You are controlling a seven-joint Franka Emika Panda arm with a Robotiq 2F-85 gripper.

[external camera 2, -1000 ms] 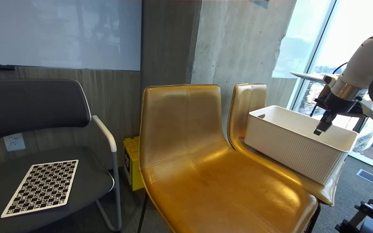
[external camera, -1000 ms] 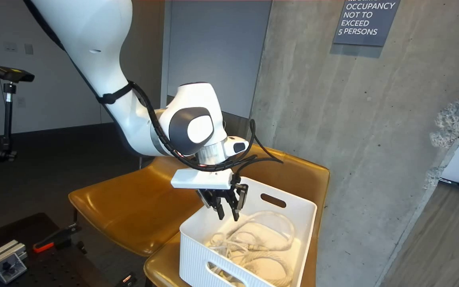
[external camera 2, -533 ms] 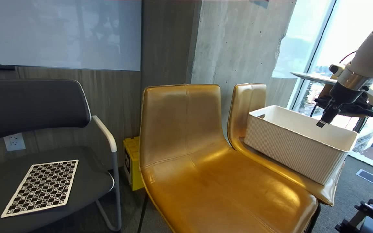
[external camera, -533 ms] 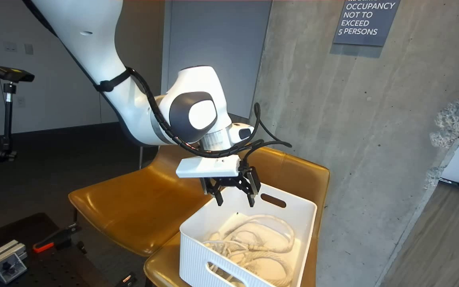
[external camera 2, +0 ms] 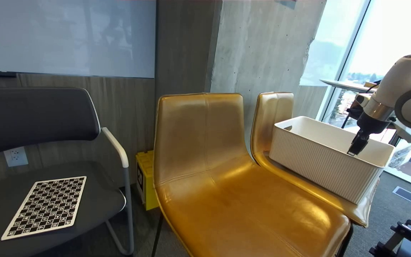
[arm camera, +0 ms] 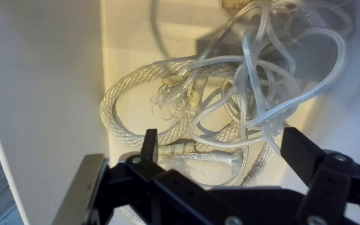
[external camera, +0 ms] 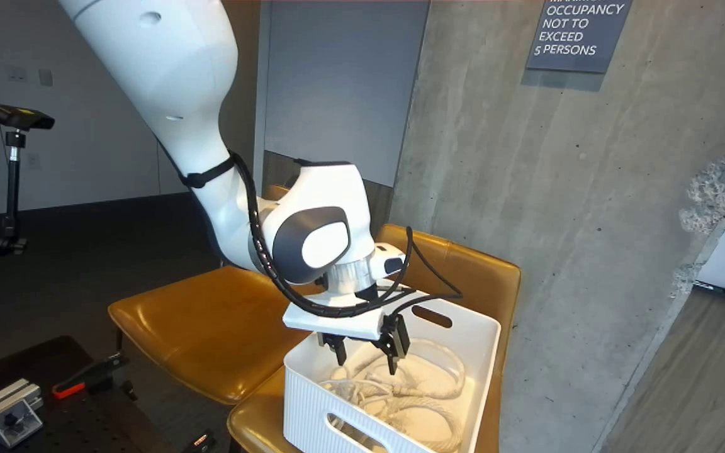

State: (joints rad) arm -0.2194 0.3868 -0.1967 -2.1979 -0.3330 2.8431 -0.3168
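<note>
My gripper (arm camera: 220, 134) hangs open, its fingertips reaching down into the mouth of a white ribbed bin (external camera: 303, 406). Nothing is held between the fingers. Below, on the bin floor, lie a thick braided cream rope (arm camera: 109, 117) in loops and a tangle of thin white cord (arm camera: 314, 89) with frayed ends. In the wrist view, parts of both show between the fingers; whether the fingertips touch the cord cannot be told. Both exterior views show the bin on a tan chair, and in an exterior view the gripper (external camera: 367, 365) is above the rope and cord.
A tan chair (external camera 2: 205, 135) stands beside the one bearing the bin, with a concrete wall (external camera: 589, 251) behind. A dark chair (external camera 2: 95, 192) carries a checkered board (external camera 2: 46, 207). A camera on a post (external camera: 17, 117) and a red-and-black tool (external camera: 89, 377) are off to the side.
The jaws have spread from partly open to wide. My gripper first rose a little, then came down lower into the bin's mouth. The bin has stayed in place.
</note>
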